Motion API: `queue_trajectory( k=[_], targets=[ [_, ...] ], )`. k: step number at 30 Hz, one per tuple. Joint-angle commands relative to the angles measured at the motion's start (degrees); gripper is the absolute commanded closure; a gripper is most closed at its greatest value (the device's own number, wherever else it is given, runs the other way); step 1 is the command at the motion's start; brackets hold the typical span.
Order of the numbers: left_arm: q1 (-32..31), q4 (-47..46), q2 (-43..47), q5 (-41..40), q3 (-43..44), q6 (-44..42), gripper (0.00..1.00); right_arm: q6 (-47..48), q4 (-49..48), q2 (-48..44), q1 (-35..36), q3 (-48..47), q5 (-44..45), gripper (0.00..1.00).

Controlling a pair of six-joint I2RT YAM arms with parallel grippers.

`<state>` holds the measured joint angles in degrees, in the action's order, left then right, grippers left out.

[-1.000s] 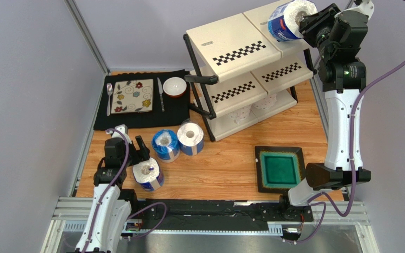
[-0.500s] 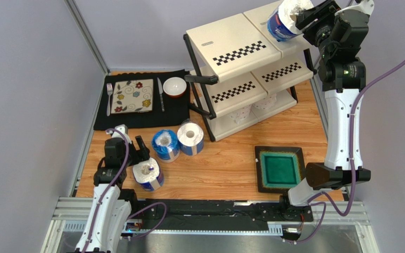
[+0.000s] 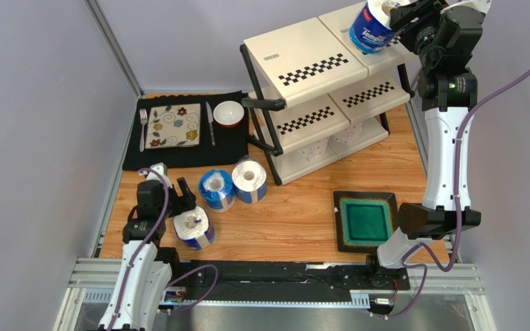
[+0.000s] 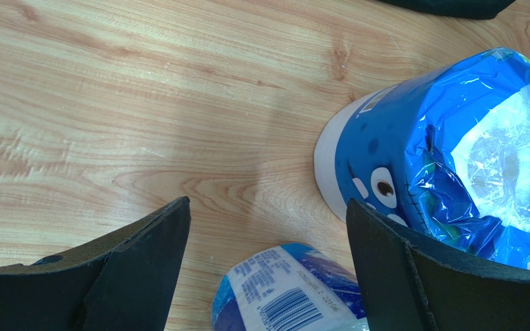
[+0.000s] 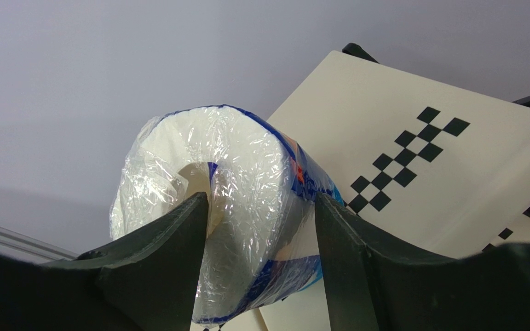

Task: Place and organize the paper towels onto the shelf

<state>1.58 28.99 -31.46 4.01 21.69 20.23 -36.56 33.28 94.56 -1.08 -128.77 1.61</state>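
Observation:
My right gripper (image 3: 393,15) is part open on a blue-wrapped paper towel roll (image 3: 370,27) and holds it tilted over the back right corner of the shelf's (image 3: 302,58) top tier. In the right wrist view one finger sits at the roll's (image 5: 240,186) core and the other outside its wrapper, above the cream panel (image 5: 454,186). My left gripper (image 3: 172,182) is open and empty. A wrapped roll (image 3: 194,229) stands just beside it and shows low between the fingers (image 4: 292,296). Two more wrapped rolls (image 3: 216,189) (image 3: 249,181) stand mid-table. Two patterned white items (image 3: 316,148) (image 3: 347,134) sit on the bottom tier.
A green square tray (image 3: 366,221) lies at the front right, by the right arm's base. A black mat (image 3: 233,148) at the back left carries a floral plate (image 3: 173,126), fork (image 3: 143,129), knife (image 3: 210,124) and bowl (image 3: 228,114). Grey walls close both sides.
My right gripper has moved up and farther back with the roll, which now stands more upright over the top tier. The left arm has not moved.

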Motion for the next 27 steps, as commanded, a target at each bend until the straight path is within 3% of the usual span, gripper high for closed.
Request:
queue_trajectory(
  k=[1,13,20,27],
  targets=[
    [-0.1,-0.7,0.1,-0.1,0.0,-0.6,0.09,0.1,-1.8,0.9,-0.8,-2.8,-2.8,0.39],
    [0.0,-0.9,-0.4,0.3,0.0,-0.7,0.08,0.2,-9.8,2.7,-3.7,-0.3,-16.3,0.39],
    [-0.1,-0.9,-0.4,0.4,0.0,-0.7,0.08,-2.0,-15.6,1.7,-4.2,3.2,-19.6,0.37],
    [-0.1,-0.9,-0.4,0.5,0.0,-0.7,0.08,-4.0,-20.8,0.4,-4.3,5.0,-20.9,0.29]
  ],
)
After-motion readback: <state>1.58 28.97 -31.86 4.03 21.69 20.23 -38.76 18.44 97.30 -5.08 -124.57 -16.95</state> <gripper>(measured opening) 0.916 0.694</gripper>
